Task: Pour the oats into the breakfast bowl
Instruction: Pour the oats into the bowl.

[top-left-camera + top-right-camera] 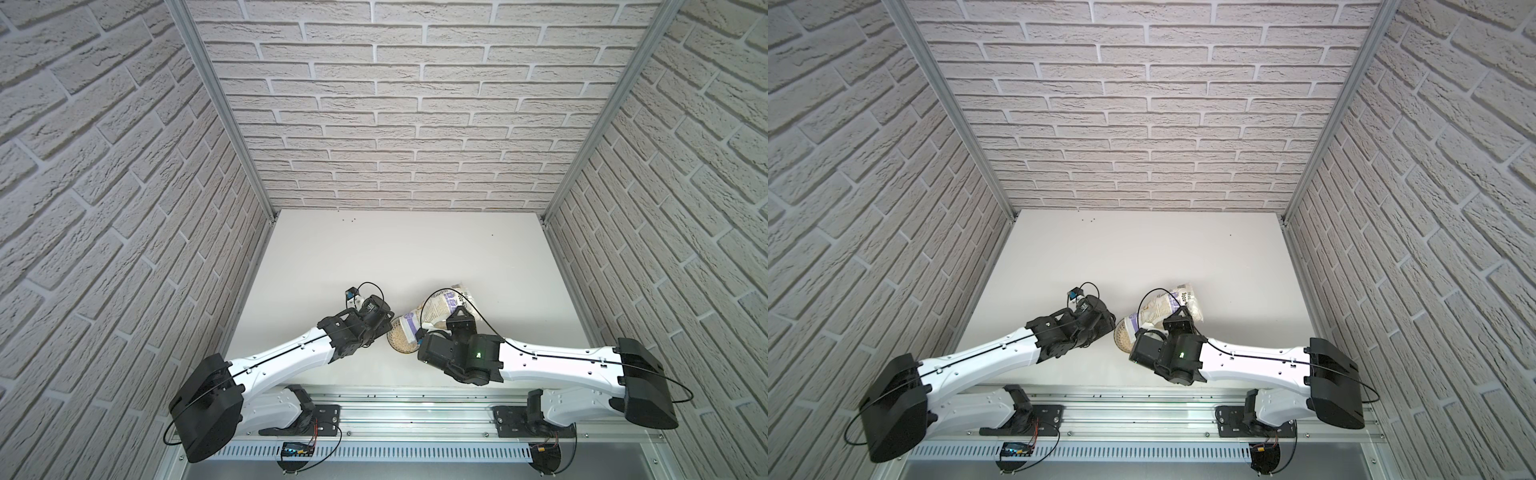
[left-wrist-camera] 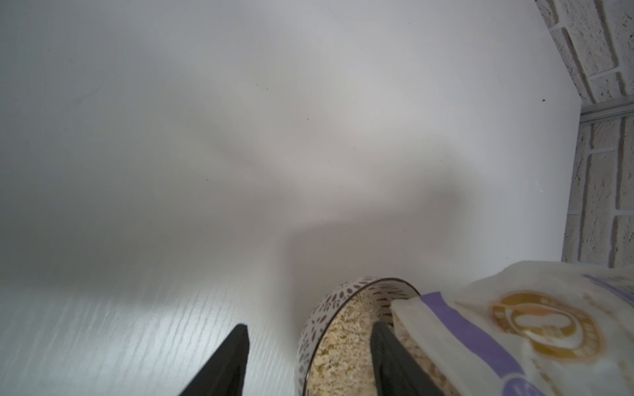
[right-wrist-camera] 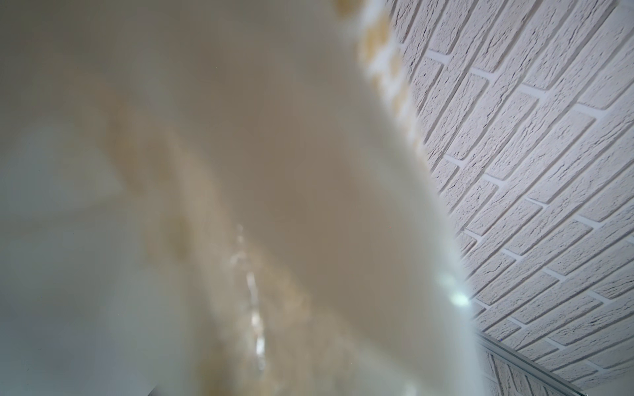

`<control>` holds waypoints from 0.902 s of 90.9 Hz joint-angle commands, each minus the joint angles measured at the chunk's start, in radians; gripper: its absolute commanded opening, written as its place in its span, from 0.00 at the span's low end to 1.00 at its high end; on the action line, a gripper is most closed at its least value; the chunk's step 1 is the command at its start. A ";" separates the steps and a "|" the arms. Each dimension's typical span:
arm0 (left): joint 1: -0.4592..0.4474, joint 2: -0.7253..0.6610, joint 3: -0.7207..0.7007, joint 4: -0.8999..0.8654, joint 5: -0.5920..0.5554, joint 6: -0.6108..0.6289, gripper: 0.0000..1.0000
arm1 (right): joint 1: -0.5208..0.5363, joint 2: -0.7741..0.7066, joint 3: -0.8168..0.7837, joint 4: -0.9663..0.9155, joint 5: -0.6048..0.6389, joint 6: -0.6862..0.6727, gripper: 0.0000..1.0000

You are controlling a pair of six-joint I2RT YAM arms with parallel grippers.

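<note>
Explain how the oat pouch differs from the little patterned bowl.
The pouch is soft, crumpled plastic with purple print; the bowl is rigid and round with a dark petal pattern. The pouch is larger than the bowl. The pouch is tilted, mouth down over the bowl, while the bowl sits flat on the table. Both hold pale oats.

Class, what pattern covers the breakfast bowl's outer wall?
Dark petals and dots on white cover the breakfast bowl; left wrist view shows it best.

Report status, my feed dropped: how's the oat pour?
Left end effector open, straddling bowl rim. Right end effector shut on pouch, mouth tipped over bowl. Oats in bowl. One left finger inside bowl, beside pouch mouth.
</note>
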 commanded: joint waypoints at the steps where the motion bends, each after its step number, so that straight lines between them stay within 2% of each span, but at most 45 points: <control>1: -0.005 -0.011 -0.005 -0.008 -0.025 -0.003 0.60 | 0.002 -0.034 0.023 0.095 0.145 0.012 0.04; 8: -0.005 -0.009 0.000 -0.009 -0.024 0.000 0.60 | -0.027 -0.009 0.005 0.077 0.196 -0.034 0.04; 14: -0.006 -0.008 0.001 -0.015 -0.024 0.002 0.60 | -0.035 -0.045 0.039 0.057 0.171 0.027 0.03; 21: -0.005 -0.009 -0.005 -0.010 -0.026 -0.002 0.60 | -0.012 -0.070 0.031 0.119 0.143 -0.007 0.03; 27: -0.004 -0.005 0.000 -0.005 -0.025 0.001 0.60 | -0.013 -0.027 0.022 0.106 0.175 -0.043 0.03; 38: -0.004 -0.002 0.006 -0.016 -0.024 0.000 0.60 | -0.013 -0.048 0.056 0.100 0.133 0.016 0.04; 43: -0.004 -0.005 -0.001 -0.009 -0.026 -0.003 0.60 | -0.002 -0.046 0.029 0.130 0.120 -0.021 0.03; 50: -0.003 -0.006 0.000 -0.010 -0.025 0.003 0.60 | -0.011 -0.013 0.010 0.118 0.177 -0.064 0.04; 59: -0.004 -0.009 -0.003 -0.018 -0.031 -0.003 0.60 | -0.001 -0.065 0.054 0.105 0.127 0.029 0.03; 63: -0.003 -0.011 -0.010 -0.007 -0.032 -0.009 0.60 | 0.011 -0.068 0.031 0.132 0.120 -0.005 0.03; 69: -0.003 -0.009 -0.009 0.002 -0.028 -0.006 0.60 | -0.002 -0.030 -0.009 0.138 0.186 -0.079 0.03; 77: -0.004 -0.006 -0.004 -0.009 -0.027 -0.005 0.60 | -0.009 -0.057 0.040 0.071 0.143 0.047 0.03; 82: -0.004 -0.007 -0.010 -0.004 -0.029 -0.010 0.60 | 0.012 -0.082 0.020 0.117 0.124 0.020 0.03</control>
